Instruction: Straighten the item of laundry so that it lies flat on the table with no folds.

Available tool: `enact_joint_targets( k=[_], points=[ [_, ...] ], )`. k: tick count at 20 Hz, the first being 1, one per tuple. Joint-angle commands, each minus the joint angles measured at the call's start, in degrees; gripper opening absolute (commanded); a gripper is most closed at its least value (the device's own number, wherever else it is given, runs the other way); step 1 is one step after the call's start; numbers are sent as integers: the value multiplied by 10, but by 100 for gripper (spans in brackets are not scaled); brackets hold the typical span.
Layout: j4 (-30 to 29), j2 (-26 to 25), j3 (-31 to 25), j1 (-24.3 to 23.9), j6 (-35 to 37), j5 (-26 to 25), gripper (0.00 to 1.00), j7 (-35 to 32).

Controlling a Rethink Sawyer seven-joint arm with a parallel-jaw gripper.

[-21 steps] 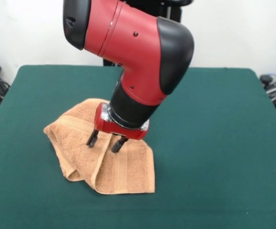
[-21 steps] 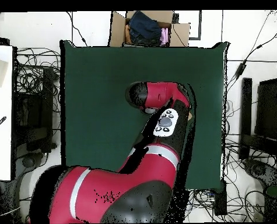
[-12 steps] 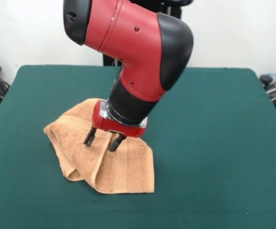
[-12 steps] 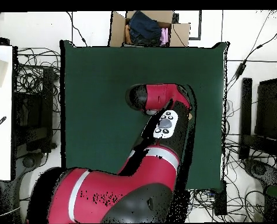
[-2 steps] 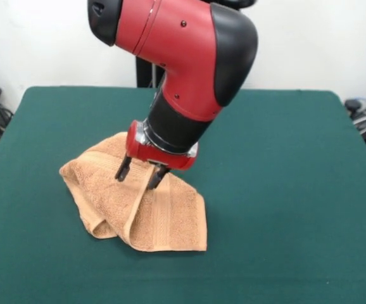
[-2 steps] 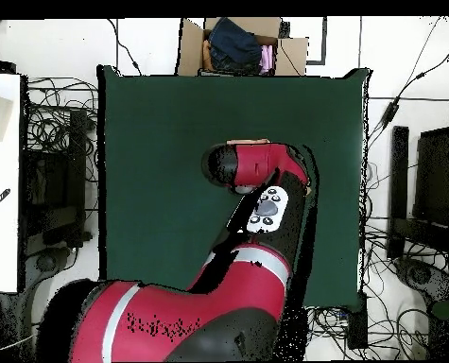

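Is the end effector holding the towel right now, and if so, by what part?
Nothing is held: the end effector is open above the crumpled towel, its fingers spread over a raised fold near the middle.

Orange-tan towel (image 5: 142,212) showing looped terry cloth, rough and matt, with flatter woven band running near its front end; table (image 5: 284,190) wearing dark green felt-like cover, matt and even; arm (image 5: 183,57) showing smooth glossy red shell with black semi-gloss plastic caps catching light; gripper (image 5: 140,177) showing dull black fingers (image 5: 123,170) under shiny red mount; cardboard box (image 6: 242,43) beyond table looking plain matt brown
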State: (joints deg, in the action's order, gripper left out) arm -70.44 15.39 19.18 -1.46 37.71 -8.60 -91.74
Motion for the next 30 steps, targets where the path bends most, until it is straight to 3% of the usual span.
enact_joint_targets(
  k=[1, 16, 30],
  points=[
    [-69, 6, -54, 14, -16, -15, 100, -53],
    [-76, 4, -53, 14, -23, -12, 100, -59],
    [-142, 40, -61, 6, -51, -7, 100, -59]
  ],
)
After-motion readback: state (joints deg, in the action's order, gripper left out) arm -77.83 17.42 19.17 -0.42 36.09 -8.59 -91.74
